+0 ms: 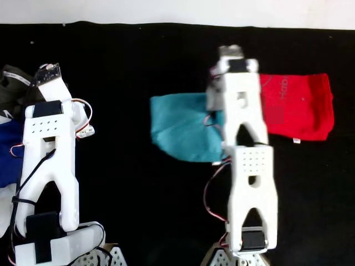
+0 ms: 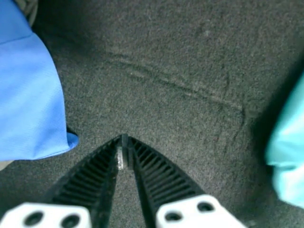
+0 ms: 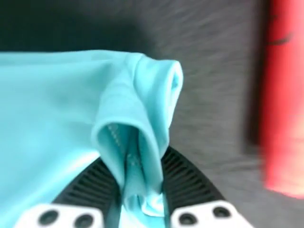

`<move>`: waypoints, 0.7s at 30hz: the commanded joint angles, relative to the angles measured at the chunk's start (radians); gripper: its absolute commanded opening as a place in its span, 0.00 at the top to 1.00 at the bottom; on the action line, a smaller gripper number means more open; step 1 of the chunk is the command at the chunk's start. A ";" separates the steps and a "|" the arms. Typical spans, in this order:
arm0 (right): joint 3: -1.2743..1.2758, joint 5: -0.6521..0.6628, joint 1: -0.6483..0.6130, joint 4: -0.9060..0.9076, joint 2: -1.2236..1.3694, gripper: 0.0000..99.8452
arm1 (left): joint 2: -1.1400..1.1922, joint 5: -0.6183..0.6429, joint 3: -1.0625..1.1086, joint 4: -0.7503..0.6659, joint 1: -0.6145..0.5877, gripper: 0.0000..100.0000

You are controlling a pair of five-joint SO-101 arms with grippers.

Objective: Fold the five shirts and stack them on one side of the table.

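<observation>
Black surface (image 1: 138, 194): teal shirt (image 1: 180, 127) mid-frame, red shirt (image 1: 299, 105) upper right, blue shirt (image 1: 5, 149) at left edge. Right gripper (image 3: 135, 161) pinching teal shirt's bunched edge. Left gripper (image 2: 124, 142) pressed together, empty, near blue shirt.

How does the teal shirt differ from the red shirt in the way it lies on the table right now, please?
The teal shirt is pinched at one edge between the fingers of the right gripper; the red shirt lies free. The teal shirt is rumpled, with a raised fold at the pinch, while the red shirt lies flat in a rough rectangle. Both rest side by side on the black table.
</observation>
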 commanded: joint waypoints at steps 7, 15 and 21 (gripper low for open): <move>0.163 0.167 0.120 0.008 -0.410 0.99 | -0.002 -0.006 -0.005 -0.054 -0.008 0.99; 0.160 0.324 0.239 0.004 -0.486 0.99 | -0.002 -0.006 -0.005 -0.051 -0.008 0.99; 0.160 0.440 0.360 -0.099 -0.484 0.99 | -0.002 -0.006 -0.005 -0.051 -0.008 0.99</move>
